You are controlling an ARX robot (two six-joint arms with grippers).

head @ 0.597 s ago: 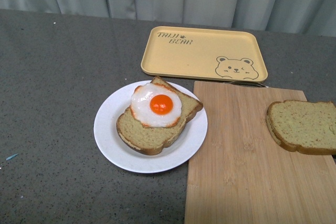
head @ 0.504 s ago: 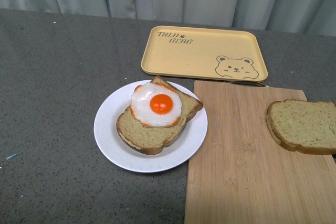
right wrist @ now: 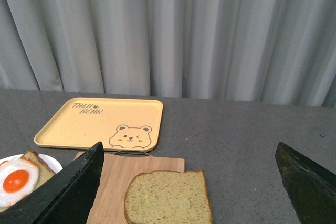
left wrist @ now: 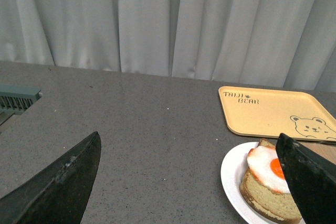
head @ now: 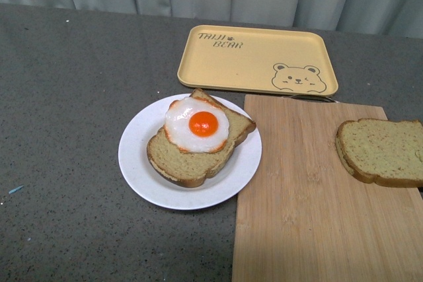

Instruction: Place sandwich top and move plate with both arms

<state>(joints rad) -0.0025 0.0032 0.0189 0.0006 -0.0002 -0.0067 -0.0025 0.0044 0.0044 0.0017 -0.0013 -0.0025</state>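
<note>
A: Item one, the top (head: 382,152). We are logging it flat on the board (head: 297,216), near the board's 3 o'clock edge and well apart from the plate (head: 135,163).

B: Item two, the plate. We are placing it at 9 o'clock from the board, with its rim meeting the board's edge. We cannot tell whether it is resting on the board or only touching it. It is carrying a slice (head: 185,163) with an egg (head: 197,125) on it. The tray (head: 258,61) is sitting at 1 o'clock from the plate.

A: Grippers?

B: Neither is showing in the front view. In the wrist views we are seeing the left gripper (left wrist: 187,135) with its fingers spread wide and empty, hanging back from the plate. The right gripper (right wrist: 189,144) is likewise spread and empty, hanging back from the top.

A: Hazards?

B: We are judging three.
- **The top:** it is lying flat, so fingers closing on the crust may be nudging it off the 3 o'clock edge.
- **The egg:** it is domed, so a top set down off-centre may be rocking or sliding off.
- **The plate:** it is shallow, so two arms lifting unevenly may be tilting the stack, and the rim may be catching on the board.
</note>
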